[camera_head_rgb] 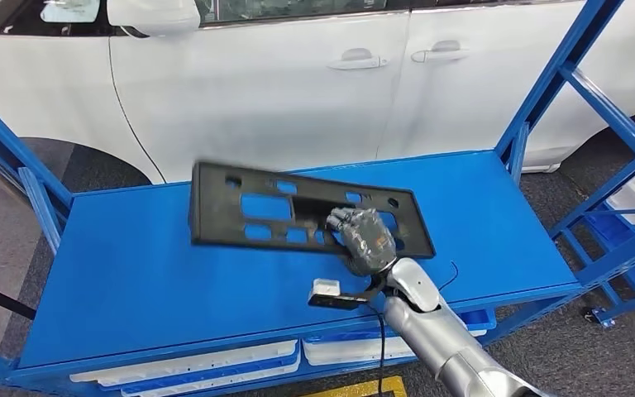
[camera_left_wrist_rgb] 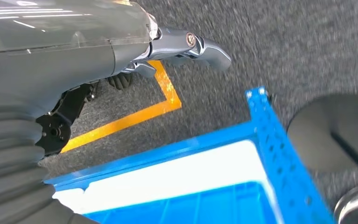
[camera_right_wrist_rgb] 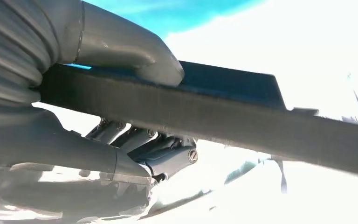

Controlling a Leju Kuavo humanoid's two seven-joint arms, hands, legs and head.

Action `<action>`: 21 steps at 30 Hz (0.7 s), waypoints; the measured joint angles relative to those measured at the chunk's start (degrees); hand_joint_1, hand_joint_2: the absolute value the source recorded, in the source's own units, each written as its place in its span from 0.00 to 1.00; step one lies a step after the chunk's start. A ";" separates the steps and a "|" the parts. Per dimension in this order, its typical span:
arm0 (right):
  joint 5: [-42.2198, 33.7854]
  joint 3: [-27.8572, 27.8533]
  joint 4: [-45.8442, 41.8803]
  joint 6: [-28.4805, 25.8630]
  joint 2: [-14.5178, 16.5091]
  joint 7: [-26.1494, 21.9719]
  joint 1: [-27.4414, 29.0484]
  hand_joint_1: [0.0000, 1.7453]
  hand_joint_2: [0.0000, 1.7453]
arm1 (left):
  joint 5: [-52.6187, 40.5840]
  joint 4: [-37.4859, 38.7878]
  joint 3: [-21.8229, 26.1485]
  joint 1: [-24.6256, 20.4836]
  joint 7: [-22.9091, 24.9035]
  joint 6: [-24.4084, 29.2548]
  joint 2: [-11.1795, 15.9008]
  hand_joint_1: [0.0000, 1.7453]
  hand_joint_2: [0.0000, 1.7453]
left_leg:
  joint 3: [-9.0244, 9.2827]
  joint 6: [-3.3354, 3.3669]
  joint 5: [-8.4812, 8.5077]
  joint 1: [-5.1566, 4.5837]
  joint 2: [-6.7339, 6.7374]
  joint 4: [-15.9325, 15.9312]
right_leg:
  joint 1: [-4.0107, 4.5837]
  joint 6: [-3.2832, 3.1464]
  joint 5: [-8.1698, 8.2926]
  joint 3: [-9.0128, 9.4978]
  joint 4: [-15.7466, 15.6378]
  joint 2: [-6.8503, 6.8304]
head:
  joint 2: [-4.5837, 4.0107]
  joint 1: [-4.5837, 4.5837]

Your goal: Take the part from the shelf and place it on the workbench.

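A flat black plastic part (camera_head_rgb: 293, 213) with several rectangular cut-outs hangs tilted above the blue workbench top (camera_head_rgb: 149, 265). My right hand (camera_head_rgb: 365, 238) grips its near right edge. In the right wrist view the thumb (camera_right_wrist_rgb: 135, 51) lies on one face of the part's edge (camera_right_wrist_rgb: 223, 119) and the fingers (camera_right_wrist_rgb: 149, 144) clamp the other face. My left hand (camera_left_wrist_rgb: 135, 51) hangs over the grey floor beside the bench, its fingers holding nothing.
A white car (camera_head_rgb: 298, 74) stands just behind the bench. Blue frame posts (camera_head_rgb: 546, 91) rise at the right and at the left (camera_head_rgb: 16, 165). White trays (camera_head_rgb: 207, 364) lie on the lower shelf. Yellow floor tape (camera_left_wrist_rgb: 135, 116) runs by a blue bin (camera_left_wrist_rgb: 191, 191).
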 joint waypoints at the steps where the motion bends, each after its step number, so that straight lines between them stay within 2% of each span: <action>1: -8.49 -1.20 -3.87 1.16 -0.15 -3.80 0.77 1.00 1.00 | -0.02 0.00 0.00 -0.07 -0.35 -0.31 -0.02 0.00 1.00 | 0.04 -0.33 -0.05 -0.03 0.02 -0.05 | 0.19 -0.19 -0.15 0.16 -0.51 -0.01 | 0.00 0.00; 3: -22.57 -2.94 -11.48 4.68 -0.71 -8.03 2.73 1.00 1.00 | -0.03 0.00 0.00 -0.08 -1.08 -0.82 -0.02 0.00 1.00 | 0.06 -0.95 -0.17 0.02 0.00 -0.03 | 0.07 -0.67 0.05 0.22 -0.81 -0.13 | 0.00 0.00; 5: -34.55 -3.73 -20.88 10.15 -1.76 -9.88 4.69 1.00 1.00 | -0.03 0.00 0.03 0.05 -1.91 -1.35 0.02 0.00 1.00 | -0.99 -1.42 -1.99 0.04 -0.06 2.36 | -0.30 -1.32 0.37 0.24 -1.21 -0.31 | 0.00 0.00; 8: -44.15 -4.66 -34.30 19.27 -2.59 -10.74 6.48 1.00 1.00 | -0.02 0.00 0.16 0.16 -2.71 -1.81 0.03 0.00 1.00 | -5.67 -1.93 -7.67 0.18 -0.06 13.09 | -0.34 -1.81 0.43 0.02 -1.19 -0.35 | 0.00 0.00; 9: -45.82 -5.09 -38.22 22.77 -2.63 -10.87 7.03 1.00 1.00 | -0.02 0.00 0.21 0.17 -2.85 -1.84 -0.02 0.00 1.00 | -6.93 -2.04 -8.46 0.19 -0.06 15.89 | -0.28 -1.85 0.36 0.03 -1.12 -0.33 | 0.00 0.00; 10: -47.08 -5.49 -41.78 26.10 -2.63 -10.93 7.57 1.00 1.00 | -0.02 0.00 0.25 0.18 -2.96 -1.84 -0.07 0.00 1.00 | -7.22 -2.06 -7.96 0.19 -0.06 16.49 | -0.24 -1.86 0.25 0.10 -1.03 -0.31 | 0.00 0.00; 11: -48.04 -5.77 -44.83 28.77 -2.61 -10.98 8.07 1.00 1.00 | -0.03 0.00 0.29 0.16 -3.03 -1.84 -0.12 0.00 1.00 | -6.51 -1.99 -6.41 0.19 -0.05 14.88 | -0.20 -1.82 0.09 0.24 -0.94 -0.29 | 0.00 0.00; 13: -50.00 -6.45 -49.94 33.37 -2.33 -10.98 8.92 1.00 1.00 | -0.03 0.00 0.45 0.13 -3.31 -1.85 -0.15 0.00 1.00 | -3.01 -1.55 -2.21 0.10 -0.03 7.19 | -0.09 -1.56 -0.36 0.59 -0.69 -0.29 | 0.00 0.00; 15: -53.40 -7.91 -53.84 41.17 -1.13 -10.98 10.00 1.00 1.00 | -0.03 0.00 0.82 0.13 -3.76 -1.84 -0.21 0.00 1.00 | -0.55 -0.98 -0.40 -0.15 -0.04 1.40 | 0.12 -1.13 -0.66 0.50 -0.32 -0.29 | 0.00 0.00; 17: -57.41 -9.16 -55.67 50.42 0.25 -10.90 11.21 1.00 1.00 | -0.03 0.00 1.15 0.18 -4.07 -1.75 -0.31 0.00 1.00 | -0.31 -0.52 -0.46 -0.38 -0.07 0.38 | 0.18 -0.65 -0.54 0.20 -0.15 -0.26 | 0.00 -0.01; 19: -60.38 -9.06 -56.01 55.36 0.69 -10.28 11.99 1.00 1.00 | -0.01 0.00 1.22 0.15 -4.14 -1.53 -0.46 0.00 1.00 | -0.32 0.10 -0.04 -0.12 0.00 0.10 | 0.12 -0.10 -1.08 0.00 0.33 -0.17 | 0.00 -0.01; 21: -61.58 -8.37 -56.01 56.31 0.65 -9.51 12.35 1.00 1.00 | 0.01 0.00 1.22 -0.05 -4.05 -1.21 -0.57 0.00 1.00 | -0.46 0.73 0.41 0.16 0.08 -0.33 | -0.03 0.51 -3.97 -1.64 4.22 -0.06 | 0.00 0.00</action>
